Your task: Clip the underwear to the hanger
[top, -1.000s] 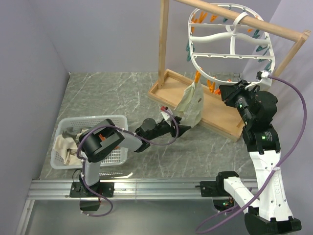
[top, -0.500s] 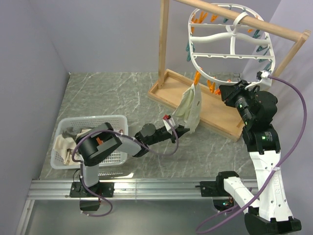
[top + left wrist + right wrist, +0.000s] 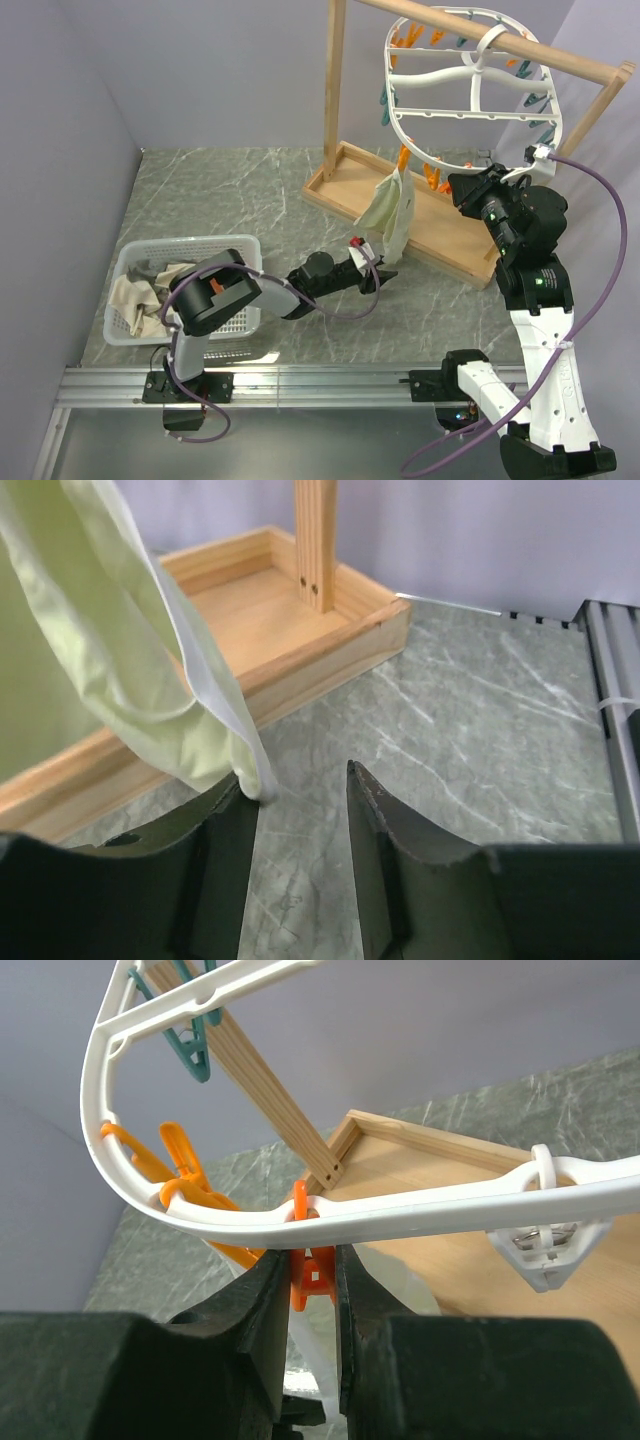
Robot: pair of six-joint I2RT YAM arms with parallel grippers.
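The white oval hanger hangs from the wooden stand's top bar. From an orange clothespin on its lower rim the pale cream-yellow underwear hangs down in a narrow fold. My right gripper is shut on another orange clothespin, further right on the rim, one finger on each side of it. Low over the table, just below the underwear, is my left gripper. In the left wrist view it stands open with bare table between the fingers. The underwear's lowest tip touches the left fingertip.
The wooden stand's tray base and its upright post are right behind the underwear. A white basket with pale cloths sits at the near left. More orange and teal clothespins line the hanger's rim.
My left gripper has slid right and nearer along the table, and its left fingertip touches the underwear. The underwear hangs narrower than before. The right arm has not moved.
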